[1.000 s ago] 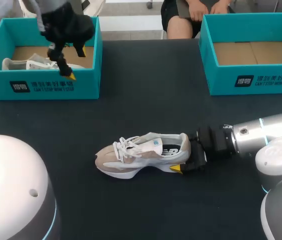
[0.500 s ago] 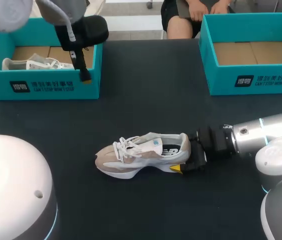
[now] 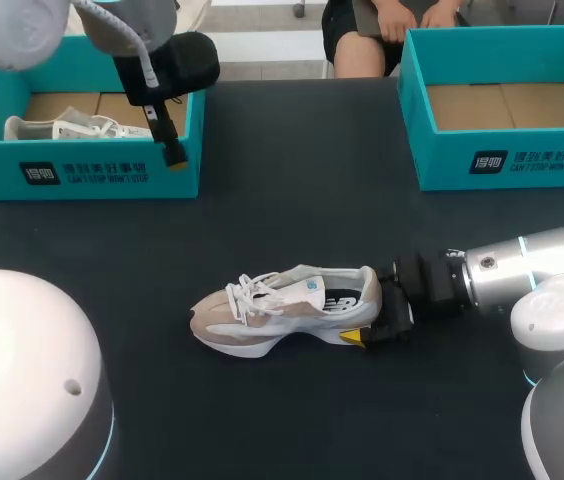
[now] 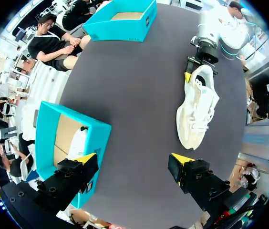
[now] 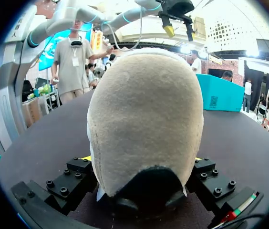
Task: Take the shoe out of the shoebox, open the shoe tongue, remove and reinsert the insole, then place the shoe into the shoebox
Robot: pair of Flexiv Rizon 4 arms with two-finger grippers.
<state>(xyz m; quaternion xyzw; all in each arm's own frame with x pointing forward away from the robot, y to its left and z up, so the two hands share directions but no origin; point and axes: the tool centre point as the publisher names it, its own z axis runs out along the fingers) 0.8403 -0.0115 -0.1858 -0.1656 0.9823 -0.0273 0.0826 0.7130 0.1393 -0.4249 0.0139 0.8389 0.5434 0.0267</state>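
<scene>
From the head view, the shoe stands upright on its sole in the middle of the dark tabletop, toe toward my left and heel toward my right. My right gripper comes in low from the right and is clamped on the heel, though from above I see only one yellow tip, at the near side of the sole. The right wrist view settles it. The beige heel fills the space between both fingers, a sliver of yellow showing against it on each side.

My left gripper hangs above the right end of the left shoebox. The head view shows its fingers dark and hard to read. The left wrist view shows them spread wide with nothing between them, one tip over the box's corner and the other over bare tabletop.

That wrist view also looks down into the shoe's opening and along its white laces, which the right wrist view hides behind the heel. A second shoe, white, lies inside the left shoebox on its brown cardboard floor. The right shoebox sits at the far right, well apart from everything else.

Each teal box carries a black label with white lettering on its front wall. The shoe has a dark logo on its insole and a small blue tab near the tongue.
</scene>
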